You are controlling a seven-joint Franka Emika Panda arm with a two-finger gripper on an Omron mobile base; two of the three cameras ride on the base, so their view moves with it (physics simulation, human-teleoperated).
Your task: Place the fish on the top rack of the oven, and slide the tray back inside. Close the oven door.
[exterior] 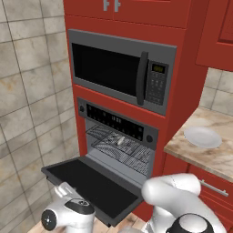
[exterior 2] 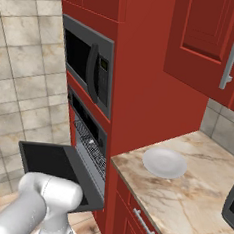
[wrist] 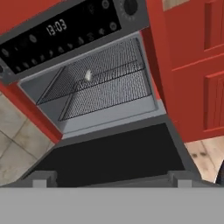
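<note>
The oven (exterior: 119, 122) stands with its oven door (exterior: 91, 182) dropped flat. Inside, the small pale fish (exterior: 120, 141) lies on the top rack (exterior: 109, 135), which sits within the cavity above a second wire shelf (exterior: 129, 157). From the hand, the fish (wrist: 88, 75) shows on the top rack (wrist: 114, 61), and the door (wrist: 113, 157) lies in front with its bar handle (wrist: 109, 180) nearest. My gripper (exterior: 63, 190) hangs low, just outside the door's front left edge, open with nothing in it.
A dark microwave (exterior: 118, 70) sits above the oven in the red cabinet. A round white plate (exterior: 202, 137) rests on the marble counter (exterior 2: 192, 196) to the right. A tiled wall (exterior: 32, 91) runs along the left.
</note>
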